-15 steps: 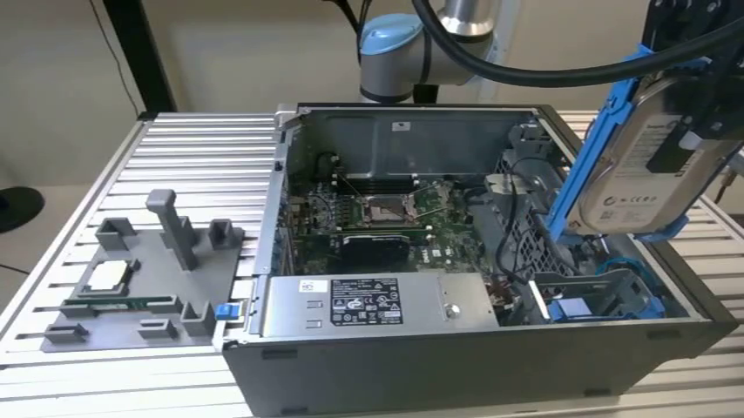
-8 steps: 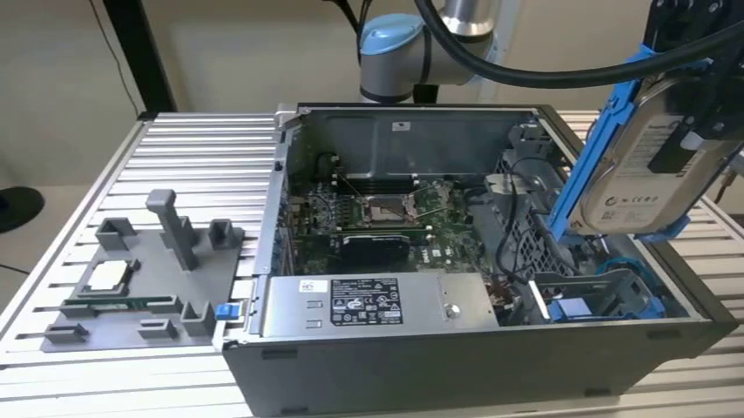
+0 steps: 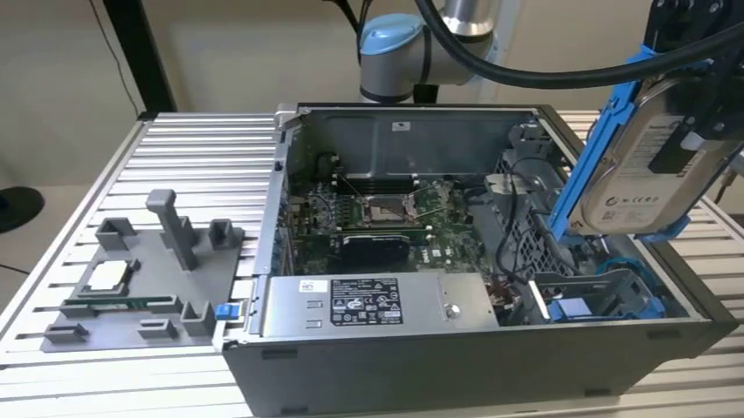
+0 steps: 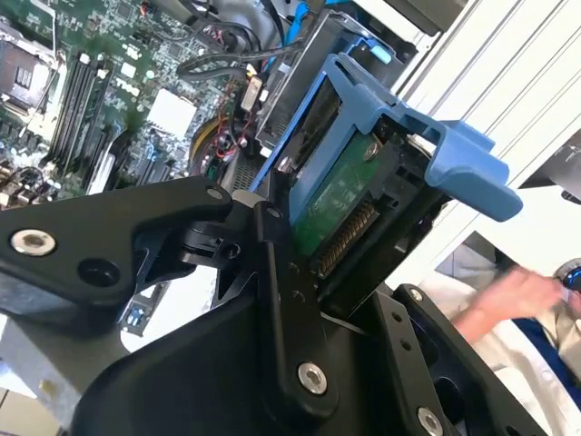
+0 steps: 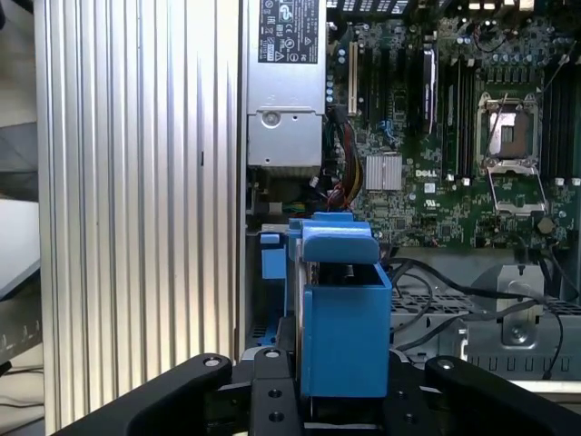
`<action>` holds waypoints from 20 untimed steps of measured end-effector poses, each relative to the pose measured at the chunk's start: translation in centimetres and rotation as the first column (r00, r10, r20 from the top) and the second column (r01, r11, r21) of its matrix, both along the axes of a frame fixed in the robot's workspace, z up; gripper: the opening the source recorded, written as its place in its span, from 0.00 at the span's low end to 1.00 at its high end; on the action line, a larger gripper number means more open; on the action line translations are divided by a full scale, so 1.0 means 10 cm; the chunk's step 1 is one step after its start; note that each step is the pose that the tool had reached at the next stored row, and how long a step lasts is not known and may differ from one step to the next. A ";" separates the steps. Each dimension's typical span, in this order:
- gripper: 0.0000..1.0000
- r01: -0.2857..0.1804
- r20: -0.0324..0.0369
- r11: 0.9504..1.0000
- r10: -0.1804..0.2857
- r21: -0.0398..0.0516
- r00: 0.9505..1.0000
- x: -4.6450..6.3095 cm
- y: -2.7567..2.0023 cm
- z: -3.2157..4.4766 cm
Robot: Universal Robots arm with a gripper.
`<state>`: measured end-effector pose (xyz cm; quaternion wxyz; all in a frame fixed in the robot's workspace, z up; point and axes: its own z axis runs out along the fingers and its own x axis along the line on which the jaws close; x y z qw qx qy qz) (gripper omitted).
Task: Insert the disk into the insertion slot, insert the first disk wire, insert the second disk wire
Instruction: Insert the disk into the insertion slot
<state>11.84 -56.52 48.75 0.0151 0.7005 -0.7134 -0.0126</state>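
- Ribbed aluminium table (image 3: 70, 226) carries an open computer case (image 3: 465, 366); the disk (image 3: 633, 174) is held tilted above the blue drive bay (image 3: 587, 296), at the exterior view's right, not yet inserted.
- The gripper (image 3: 698, 109) is clamped on the disk.
- A skewed descent could be jammed against the bay walls, or loose cables (image 3: 508, 226) could be pinched beneath.
- White printed labels are borne by the disk and the power-supply box (image 3: 361, 305); their wording is not given.

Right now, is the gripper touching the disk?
Touching. In the second wrist view the gripper clamps the disk, black fingers pressed against its blue carrier.
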 end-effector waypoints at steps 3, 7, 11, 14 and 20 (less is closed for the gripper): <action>0.00 0.000 0.000 1.000 0.000 0.000 1.000 0.00 0.000 0.000; 0.00 0.000 0.001 1.000 0.000 0.000 1.000 0.00 0.000 -0.024; 0.00 0.000 0.001 1.000 0.000 0.002 1.000 0.01 0.000 -0.075; 0.00 0.000 0.001 1.000 0.000 0.003 1.000 0.03 -0.001 -0.110; 0.00 0.000 0.001 1.000 0.000 0.004 1.000 0.05 -0.001 -0.160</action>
